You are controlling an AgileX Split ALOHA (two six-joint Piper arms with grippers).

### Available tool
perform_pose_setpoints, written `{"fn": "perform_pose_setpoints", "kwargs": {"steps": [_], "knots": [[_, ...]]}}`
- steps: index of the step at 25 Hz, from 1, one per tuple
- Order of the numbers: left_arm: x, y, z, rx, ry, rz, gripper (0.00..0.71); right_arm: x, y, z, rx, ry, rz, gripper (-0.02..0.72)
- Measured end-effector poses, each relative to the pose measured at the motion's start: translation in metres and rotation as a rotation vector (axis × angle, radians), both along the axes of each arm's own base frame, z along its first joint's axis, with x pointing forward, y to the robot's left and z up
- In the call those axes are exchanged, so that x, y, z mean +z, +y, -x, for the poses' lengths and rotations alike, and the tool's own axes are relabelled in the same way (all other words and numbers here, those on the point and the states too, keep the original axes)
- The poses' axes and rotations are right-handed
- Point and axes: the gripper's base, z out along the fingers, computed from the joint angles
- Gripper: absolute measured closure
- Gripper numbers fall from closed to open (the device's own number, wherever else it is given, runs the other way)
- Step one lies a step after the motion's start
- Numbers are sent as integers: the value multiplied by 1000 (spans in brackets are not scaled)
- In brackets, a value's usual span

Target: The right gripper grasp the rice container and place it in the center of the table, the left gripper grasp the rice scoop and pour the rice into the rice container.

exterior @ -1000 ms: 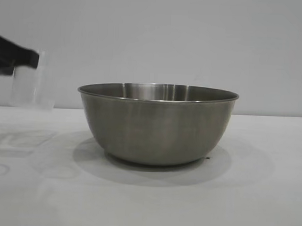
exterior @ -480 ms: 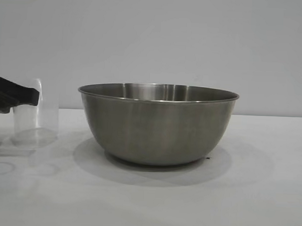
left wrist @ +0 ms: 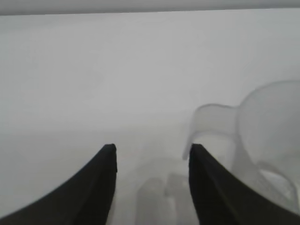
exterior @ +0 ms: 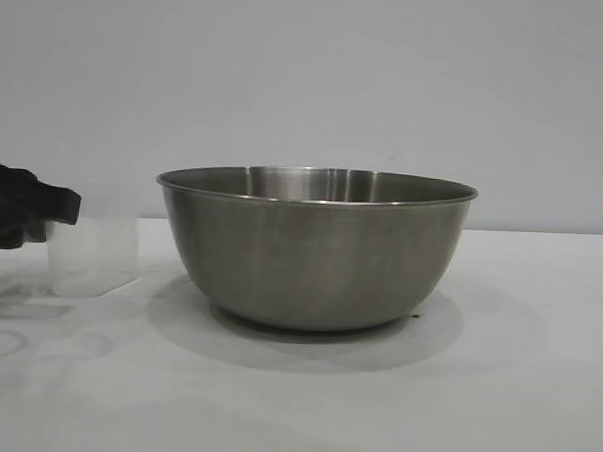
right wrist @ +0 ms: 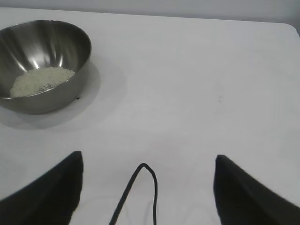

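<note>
Rice scoop (exterior: 92, 256) upright on table (exterior: 394, 400), left of rice container (exterior: 316, 249); rice (right wrist: 41, 79) inside container. Left gripper (left wrist: 152, 157) fingers spread, scoop handle just beside one. Right gripper (right wrist: 147, 161) spread, well apart.

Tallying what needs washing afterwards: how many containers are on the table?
2. The steel rice container stands mid-table with rice inside; the clear plastic rice scoop stands on the table to its left, by the left gripper. None seems hidden.
</note>
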Motion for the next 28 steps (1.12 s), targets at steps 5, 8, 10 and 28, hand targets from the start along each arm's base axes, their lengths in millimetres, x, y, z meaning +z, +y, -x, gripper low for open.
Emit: {"fn": "perform_pose_setpoints", "kwargs": {"steps": [5, 8, 10, 28], "knots": [[13, 2, 20, -77, 6, -5, 383, 0, 0, 0, 0, 0, 0, 208], [25, -1, 33, -163, -12, -3, 383, 0, 0, 0, 0, 0, 0, 208], [32, -2, 42, -221, -23, -3, 383, 0, 0, 0, 0, 0, 0, 208], [113, 1, 80, -341, 146, -12, 383, 0, 0, 0, 0, 0, 0, 208]]}}
